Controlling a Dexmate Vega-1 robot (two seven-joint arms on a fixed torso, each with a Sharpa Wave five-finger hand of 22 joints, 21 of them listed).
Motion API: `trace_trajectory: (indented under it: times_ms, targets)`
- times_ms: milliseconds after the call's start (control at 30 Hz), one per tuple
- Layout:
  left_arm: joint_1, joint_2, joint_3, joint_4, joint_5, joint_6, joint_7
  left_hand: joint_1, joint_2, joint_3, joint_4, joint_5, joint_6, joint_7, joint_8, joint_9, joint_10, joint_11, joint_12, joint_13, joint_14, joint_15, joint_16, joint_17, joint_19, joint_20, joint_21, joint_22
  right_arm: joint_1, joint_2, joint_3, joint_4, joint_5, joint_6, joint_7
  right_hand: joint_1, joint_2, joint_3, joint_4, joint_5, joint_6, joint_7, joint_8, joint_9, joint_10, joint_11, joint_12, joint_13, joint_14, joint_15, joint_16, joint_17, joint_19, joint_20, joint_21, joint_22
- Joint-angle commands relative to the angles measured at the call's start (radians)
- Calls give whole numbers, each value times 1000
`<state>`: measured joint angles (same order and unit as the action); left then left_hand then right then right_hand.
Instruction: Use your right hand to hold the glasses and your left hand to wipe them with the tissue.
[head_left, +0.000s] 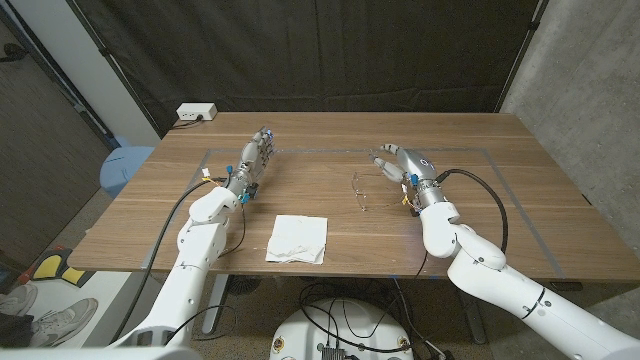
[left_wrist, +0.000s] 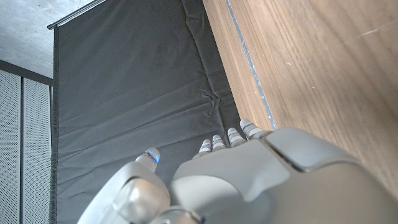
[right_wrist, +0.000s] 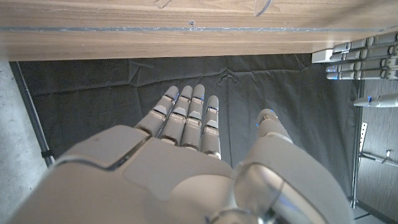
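The left hand (head_left: 256, 158) stands released near the table's (head_left: 520, 180) left side, fingers straight, holding nothing. The white tissue (head_left: 297, 238) lies by the front edge, untouched. The clear glasses (head_left: 362, 192) rest mid-table, just beside the empty, spread right hand (head_left: 396, 162). Nothing is grasped yet; the right hand must first close on the frame.

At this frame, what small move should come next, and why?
Probably the right hand should move toward the clear thin-framed glasses lying on the wooden table beside it. Both hands are open and hold nothing; the left hand is beyond the white tissue.
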<state>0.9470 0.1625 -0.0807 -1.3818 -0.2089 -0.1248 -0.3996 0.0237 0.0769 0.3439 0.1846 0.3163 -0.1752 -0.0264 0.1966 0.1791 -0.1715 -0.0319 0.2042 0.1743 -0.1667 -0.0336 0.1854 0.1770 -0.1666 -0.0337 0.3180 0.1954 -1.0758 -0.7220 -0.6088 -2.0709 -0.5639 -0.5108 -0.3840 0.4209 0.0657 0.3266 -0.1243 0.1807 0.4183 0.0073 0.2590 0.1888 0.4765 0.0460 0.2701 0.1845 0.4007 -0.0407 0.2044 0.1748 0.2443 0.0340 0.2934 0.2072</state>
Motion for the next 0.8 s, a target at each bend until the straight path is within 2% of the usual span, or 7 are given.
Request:
trace_trajectory:
  times_ms: [33, 167, 233, 533, 600, 700, 800]
  targets:
    - [-2, 6, -7, 19, -12, -9, -30, 4, 89, -1, -5, 9, -207, -1, 0, 5, -178, 2, -1, 6, -190, 0, -1, 1, -52, -27, 3, 2, 55, 30, -146, -45, -183, -199, 63, -8, -39, -22, -2, 5, 11, -6, -1, 1, 2, -6, -4, 5, 9, -8, -1, 6, 14, -3, 7, 2]
    - [-4, 6, -10, 26, -14, -12, -36, 4, 89, 0, -5, 9, -206, 1, 0, 5, -176, 2, -1, 6, -190, 0, -1, 1, -52, -26, 3, 2, 76, 48, -183, -36, -231, -244, 84, -13, -65, -37, -5, 11, 20, -10, -2, 2, 14, -9, -4, 6, 30, -12, 5, 8, 36, -7, 15, 2]
    - [-5, 7, -12, 30, -15, -12, -39, 4, 89, 0, -4, 9, -205, 1, 0, 5, -176, 2, -1, 6, -190, 1, -1, 1, -52, -26, 3, 2, 84, 61, -200, -27, -256, -263, 81, -2, -79, -42, -13, 22, 41, -14, 3, 3, 30, -13, -2, 7, 56, -29, 9, 10, 54, -16, 23, 3]
    - [-12, 9, -18, 45, -17, -16, -49, 3, 89, 0, -4, 9, -206, 3, -1, 5, -177, 3, -2, 6, -191, 0, -2, 1, -52, -28, 2, 2, 120, 113, -271, 25, -366, -329, 73, 65, -77, -32, -28, 55, 128, -39, 29, 6, 112, -38, 16, 13, 185, -86, 48, 31, 118, -38, 56, 10]
    - [-14, 8, -20, 49, -18, -17, -50, 3, 89, 0, -4, 9, -206, 2, -2, 5, -177, 1, -2, 6, -192, -1, -2, 1, -52, -29, 2, 2, 130, 126, -287, 38, -393, -346, 77, 82, -75, -31, -30, 61, 153, -48, 39, 7, 141, -54, 23, 16, 215, -99, 63, 40, 132, -45, 64, 12]
    - [-16, 7, -21, 56, -19, -18, -53, 3, 89, 0, -4, 9, -206, 2, -2, 5, -177, 0, -2, 6, -192, -1, -2, 1, -52, -28, 2, 2, 145, 139, -314, 56, -438, -370, 92, 104, -77, -38, -32, 67, 191, -60, 55, 8, 172, -75, 30, 24, 242, -112, 89, 63, 133, -50, 69, 15]
    - [-19, 7, -21, 62, -19, -18, -56, 3, 89, 0, -4, 9, -206, 3, -2, 5, -177, 2, -3, 6, -193, -2, -3, 1, -53, -28, 1, 2, 158, 149, -332, 71, -467, -386, 111, 117, -82, -49, -30, 72, 215, -63, 66, 9, 200, -72, 37, 30, 260, -122, 113, 84, 139, -54, 75, 17]
